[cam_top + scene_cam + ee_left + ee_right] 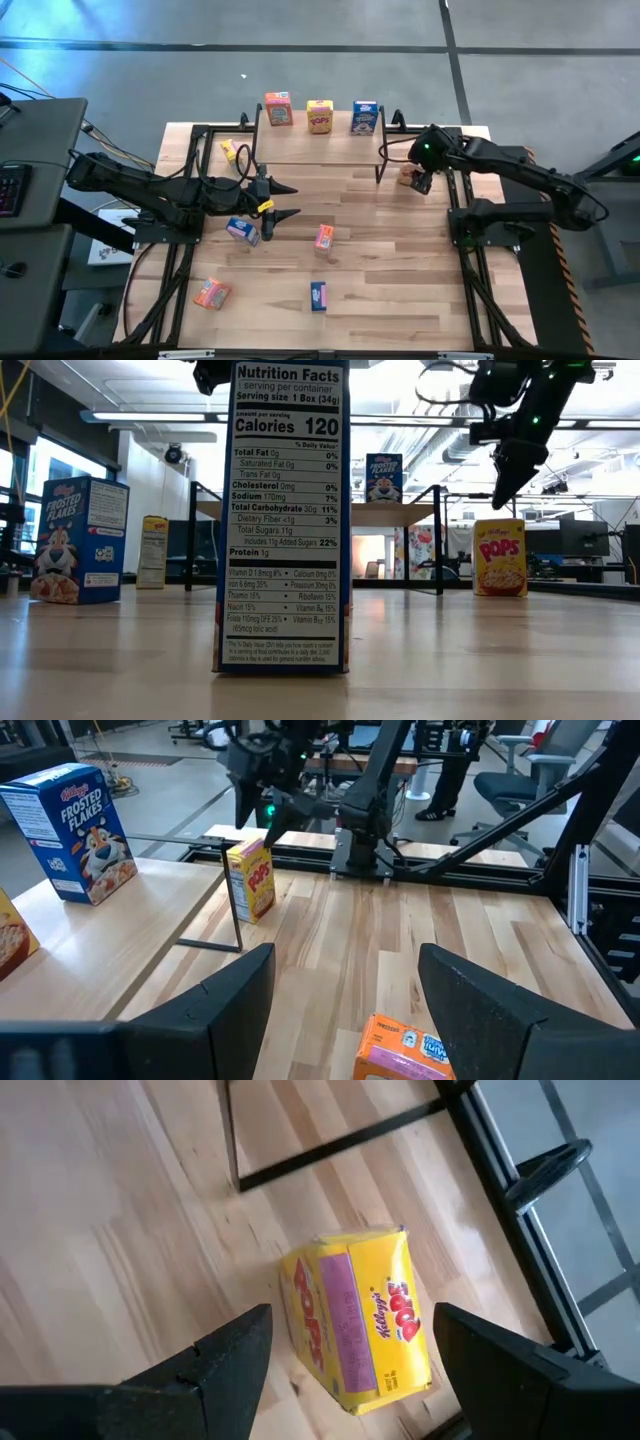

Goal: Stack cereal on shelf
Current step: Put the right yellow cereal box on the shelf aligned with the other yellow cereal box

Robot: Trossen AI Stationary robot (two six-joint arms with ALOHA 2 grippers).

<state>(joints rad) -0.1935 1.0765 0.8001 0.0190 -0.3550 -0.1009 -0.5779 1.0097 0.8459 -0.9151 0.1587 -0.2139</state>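
Note:
Three cereal boxes stand on the shelf [315, 148]: orange-red [278, 108], yellow [319, 116] and blue [364, 118]. A yellow Pops box [360, 1320] stands upright on the table beside the shelf's right legs. My right gripper [352, 1318] hangs open above it, slanting down, one finger to each side, clear of it. It also shows in the high view [421, 182] and the low view [512, 475]. My left gripper [294, 200] waits open above the table's left middle, pointing nearly level, over and past an orange-red box [324, 238].
More boxes stand or lie on the tabletop: yellow [230, 150] near the shelf's left legs, blue [243, 231] under the left arm, orange-red [212, 293] at the near left, blue [318, 295] near the front edge. Black frame rails [465, 215] run along both table sides.

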